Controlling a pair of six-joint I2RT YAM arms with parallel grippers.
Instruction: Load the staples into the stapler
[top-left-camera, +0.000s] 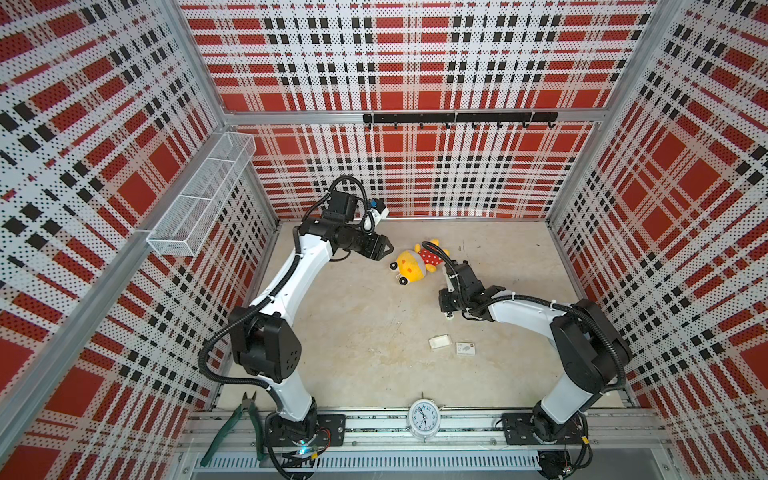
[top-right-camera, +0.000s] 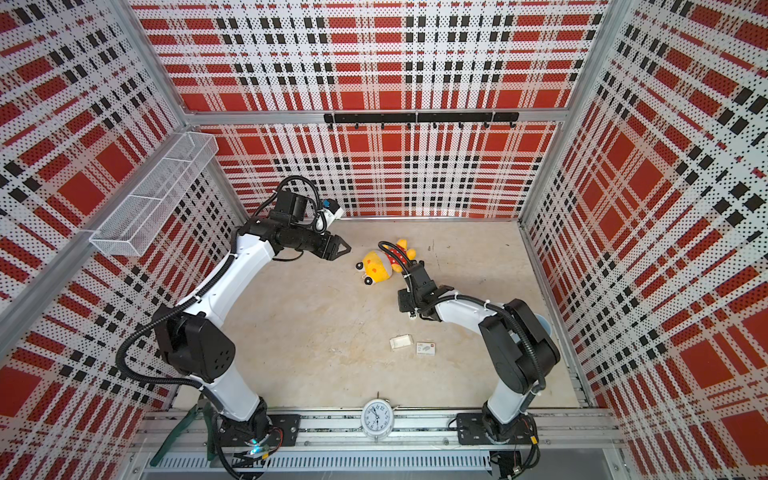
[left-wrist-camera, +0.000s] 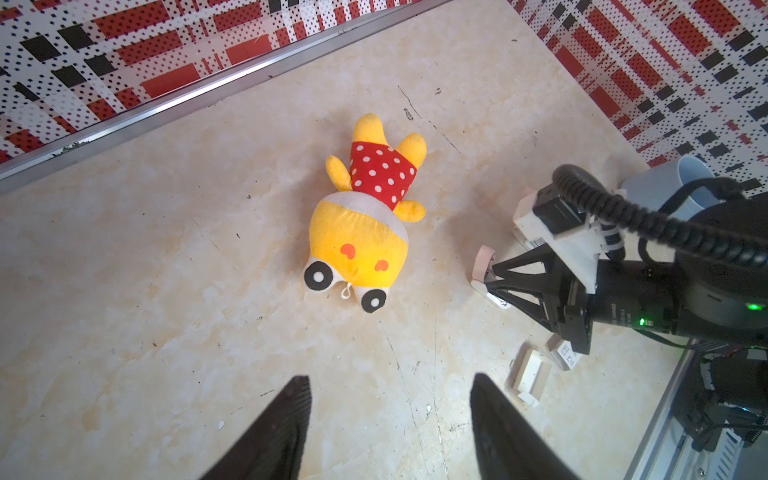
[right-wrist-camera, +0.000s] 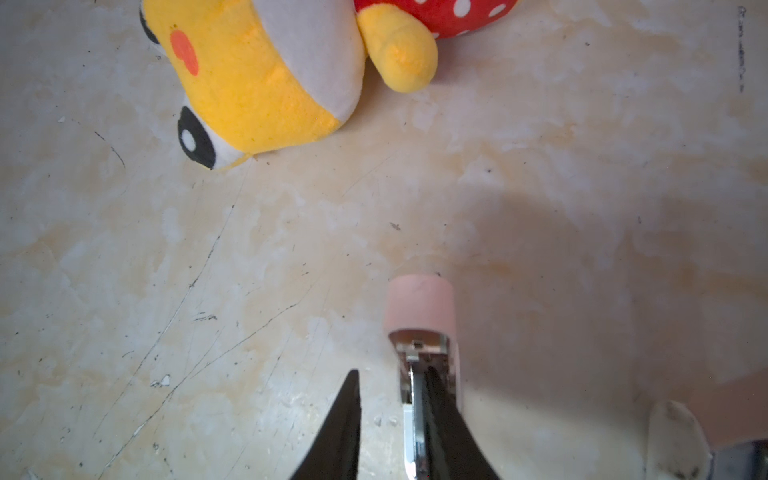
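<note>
The pink stapler lies hinged open on the table, with its shiny metal channel showing. My right gripper is low over it. One finger sits inside the opened stapler and the other stands beside it with bare table between, so the jaws are open. The left wrist view shows the stapler at the right gripper's tips. In both top views the right wrist hides most of the stapler. My left gripper hangs open and empty at the back left. I cannot make out the staples.
A white box tray and its printed sleeve lie near the right arm. A yellow plush toy lies mid-table. An alarm clock and green pliers sit on the front rail. A pale cup stands far right.
</note>
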